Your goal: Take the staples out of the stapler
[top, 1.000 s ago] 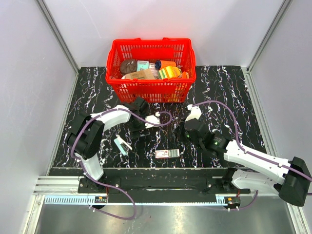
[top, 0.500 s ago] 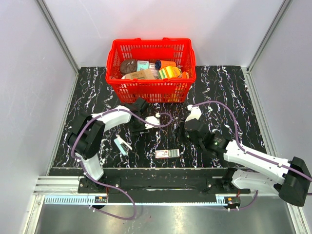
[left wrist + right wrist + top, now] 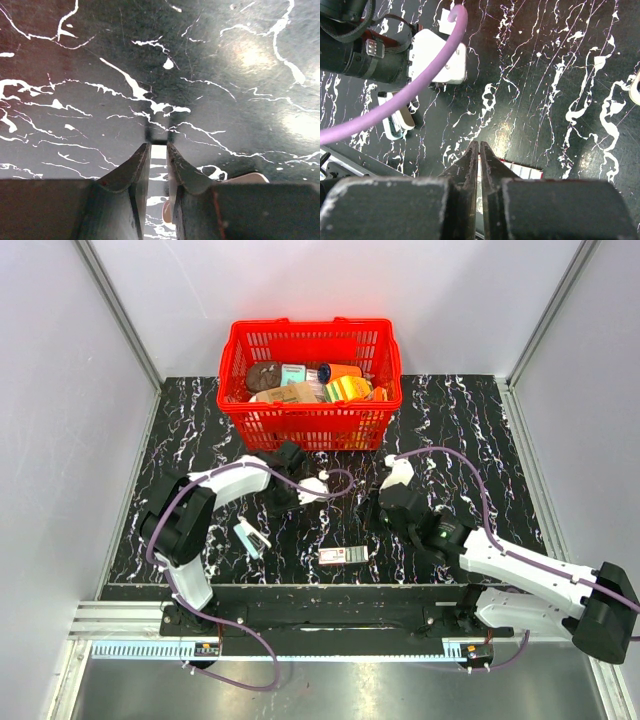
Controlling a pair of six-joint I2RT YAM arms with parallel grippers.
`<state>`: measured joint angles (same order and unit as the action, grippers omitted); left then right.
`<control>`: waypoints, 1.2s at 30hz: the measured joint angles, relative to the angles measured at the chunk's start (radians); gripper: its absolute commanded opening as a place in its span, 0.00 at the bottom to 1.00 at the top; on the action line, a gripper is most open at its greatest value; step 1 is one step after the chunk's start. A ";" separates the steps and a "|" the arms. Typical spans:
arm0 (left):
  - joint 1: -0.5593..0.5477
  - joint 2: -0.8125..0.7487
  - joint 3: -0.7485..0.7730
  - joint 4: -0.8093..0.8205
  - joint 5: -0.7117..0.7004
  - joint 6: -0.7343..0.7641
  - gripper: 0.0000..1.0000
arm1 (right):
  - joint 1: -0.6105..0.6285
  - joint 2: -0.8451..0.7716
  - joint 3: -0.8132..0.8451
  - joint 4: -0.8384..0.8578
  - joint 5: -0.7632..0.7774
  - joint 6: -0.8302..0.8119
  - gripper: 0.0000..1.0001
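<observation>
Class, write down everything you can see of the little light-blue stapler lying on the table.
The stapler is small, made of what looks like light-blue plastic, with a white inner part showing along its length. It lies flat and aslant on the black marbled table, towards the near left, well left of the white-and-red box. Nothing but the table touches it. It is too small in these views to tell whether it is open or holds staples.

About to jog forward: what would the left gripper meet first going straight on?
The left gripper points down at the black marbled tabletop. Nothing shows in between, though how near the surface is stays unclear.
</observation>
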<state>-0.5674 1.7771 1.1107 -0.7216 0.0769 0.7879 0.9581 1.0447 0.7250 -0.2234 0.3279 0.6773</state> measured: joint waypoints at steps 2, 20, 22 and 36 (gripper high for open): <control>0.000 0.000 0.022 -0.028 0.018 -0.021 0.18 | 0.000 -0.003 0.000 -0.002 0.000 -0.002 0.08; 0.115 -0.214 0.728 -0.202 0.583 -0.472 0.20 | -0.001 -0.051 0.133 -0.010 -0.079 -0.055 0.38; 0.144 -0.254 0.746 -0.160 0.702 -0.562 0.23 | -0.002 -0.063 0.149 0.016 -0.111 -0.056 0.40; 0.226 -0.326 0.216 0.978 1.205 -1.721 0.26 | -0.003 -0.114 0.257 0.311 -0.269 -0.027 0.49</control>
<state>-0.3412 1.4509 1.3262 0.2562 1.2816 -0.9333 0.9554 0.9310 0.9817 0.0872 0.0586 0.6506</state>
